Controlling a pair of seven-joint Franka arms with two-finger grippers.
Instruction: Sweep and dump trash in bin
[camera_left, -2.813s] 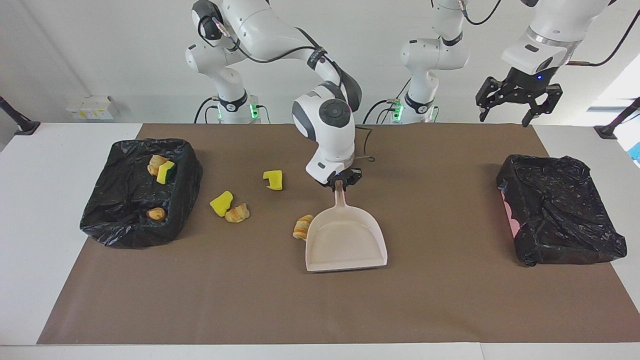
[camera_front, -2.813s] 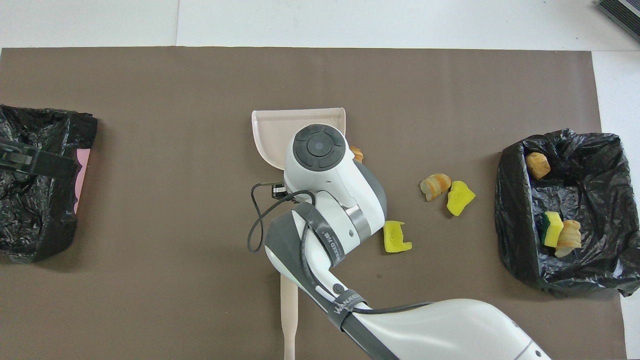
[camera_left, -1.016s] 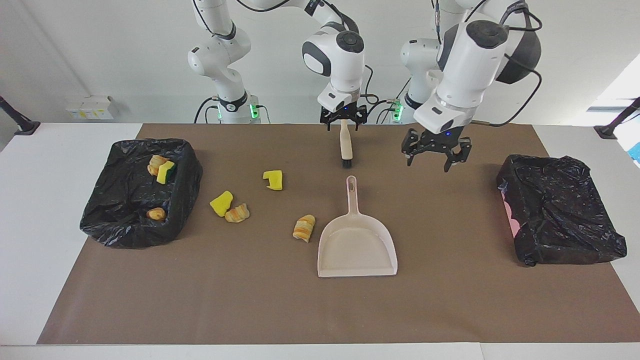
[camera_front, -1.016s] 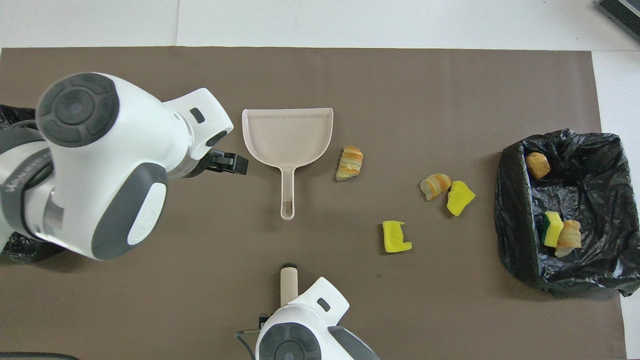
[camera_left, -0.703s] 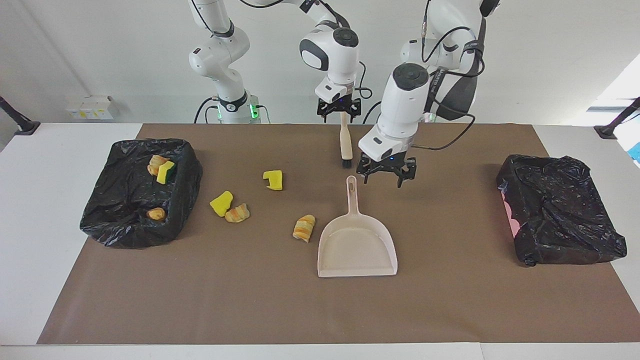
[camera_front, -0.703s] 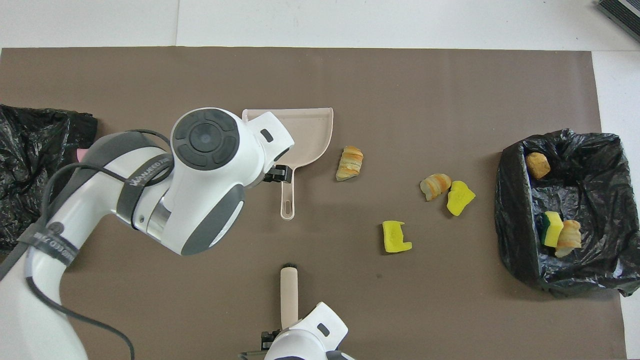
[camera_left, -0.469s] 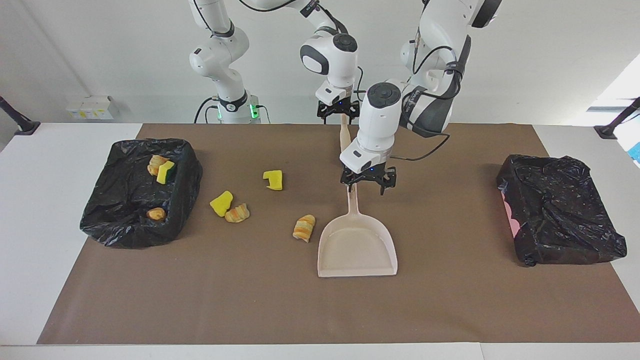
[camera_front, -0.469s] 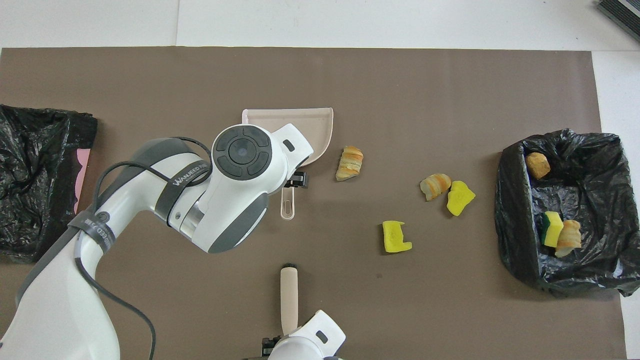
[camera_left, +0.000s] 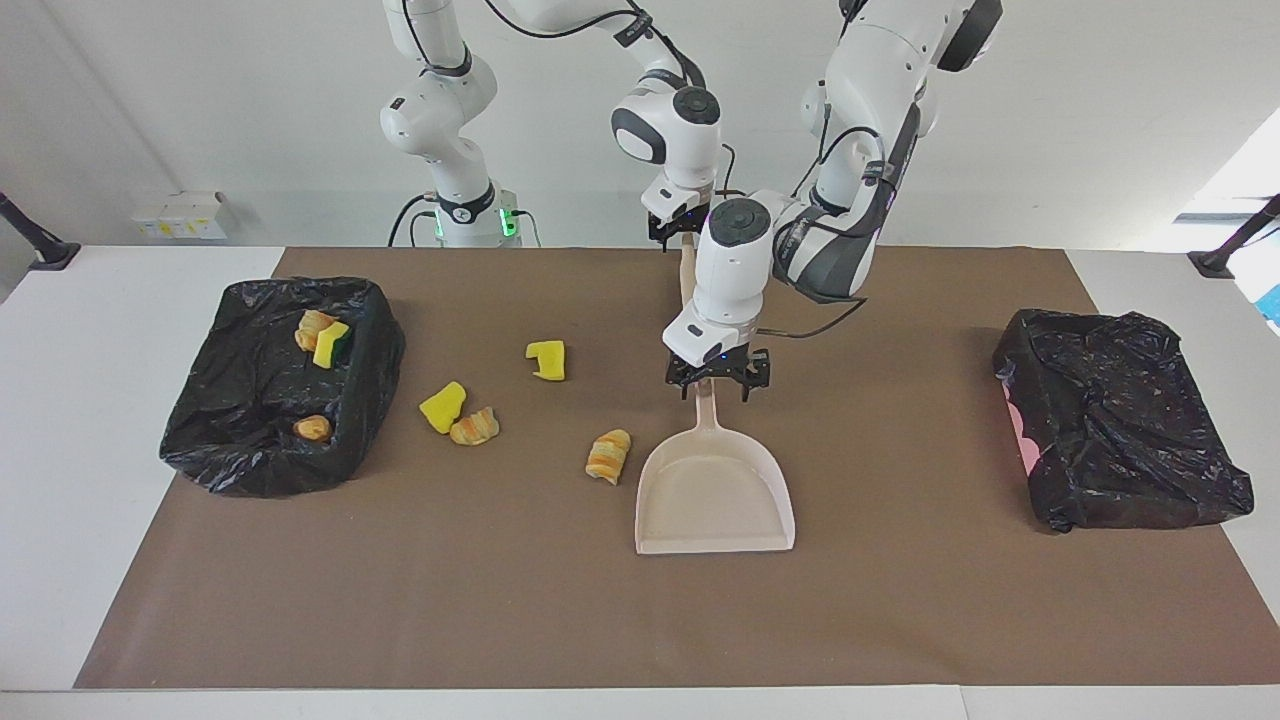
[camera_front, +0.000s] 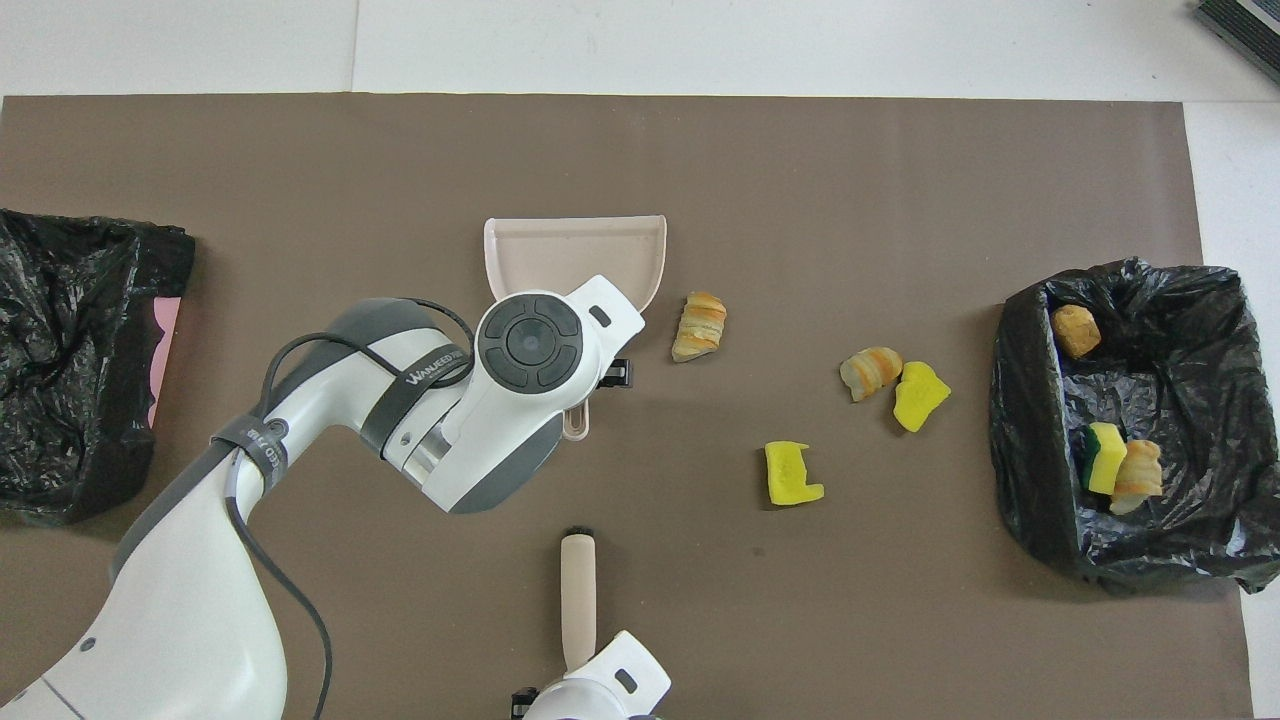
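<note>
Since a moment ago the left arm has swung in from its own end of the table, and the left pincer (camera_left: 717, 389) is now down over the handle of the dustpan (camera_left: 715, 500) — jaws spread wide, one finger on each side of the handle, not clamped on it. The pan lies flat on the brown mat (camera_left: 900, 620), shifted slightly toward the left arm's end. The right pincer (camera_left: 682, 232) sits at the handle end of the brush (camera_front: 578, 590), close to the robots; its jaws are wide open, not clamped on the handle. Four pieces of trash are loose on the mat: a croissant (camera_left: 608, 455) just beside the pan on the side toward the right arm's end, a yellow sponge (camera_left: 547, 360) nearer to the robots than that, and a second sponge (camera_left: 442, 407) touching a second croissant (camera_left: 474, 427), closer to the bin (camera_left: 370, 350). That bin, lined in black, stands at the right arm's end and holds three more pieces: a green-backed sponge (camera_left: 331, 343) against a third croissant (camera_left: 313, 325), and a roll (camera_left: 313, 428) farther from the robots. A second black-lined bin (camera_left: 1120, 430) stands at the left arm's end — nothing of the trash shows in it.
</note>
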